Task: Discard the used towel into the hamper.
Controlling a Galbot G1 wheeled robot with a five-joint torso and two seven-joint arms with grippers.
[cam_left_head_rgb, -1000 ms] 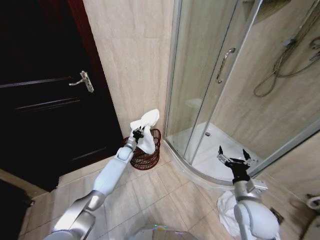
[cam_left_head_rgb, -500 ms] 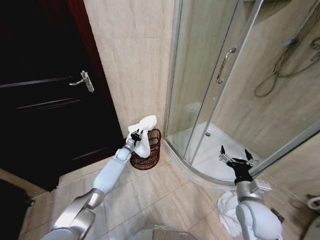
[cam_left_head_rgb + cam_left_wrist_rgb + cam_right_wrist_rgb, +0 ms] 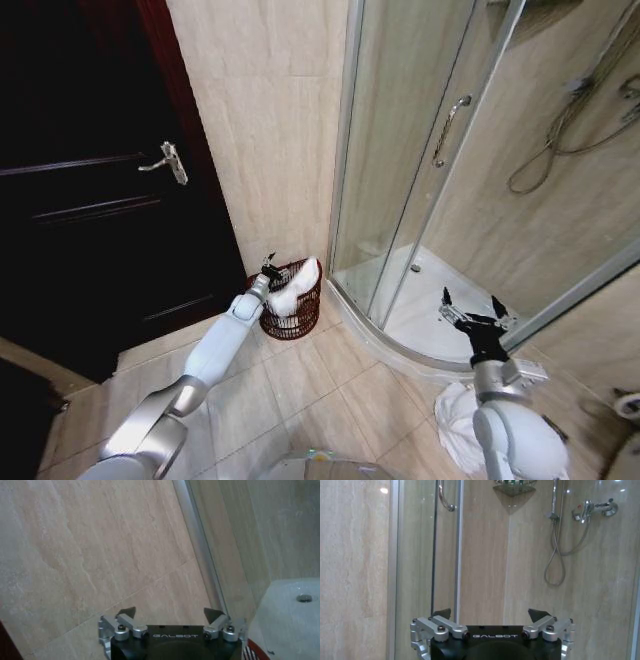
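Observation:
The white towel (image 3: 293,289) lies inside the hamper (image 3: 293,320), one end poking up above its rim. The hamper, a small dark reddish-brown wicker basket, stands on the floor against the tiled wall beside the shower. My left gripper (image 3: 268,267) hovers open just above the hamper's near-left rim, apart from the towel. In the left wrist view the left gripper (image 3: 170,611) has nothing between its fingers and faces the beige wall. My right gripper (image 3: 470,312) is held open and idle near the shower tray, and the right gripper (image 3: 490,612) faces the shower wall.
A curved glass shower enclosure (image 3: 400,200) with a white tray (image 3: 425,305) stands right of the hamper. A dark wooden door (image 3: 90,220) with a lever handle (image 3: 166,160) is on the left. A white cloth heap (image 3: 452,420) lies on the floor by my right arm.
The towel has left my left gripper and dropped into the hamper. The left gripper has lowered slightly and now stands open. The right arm has barely moved.

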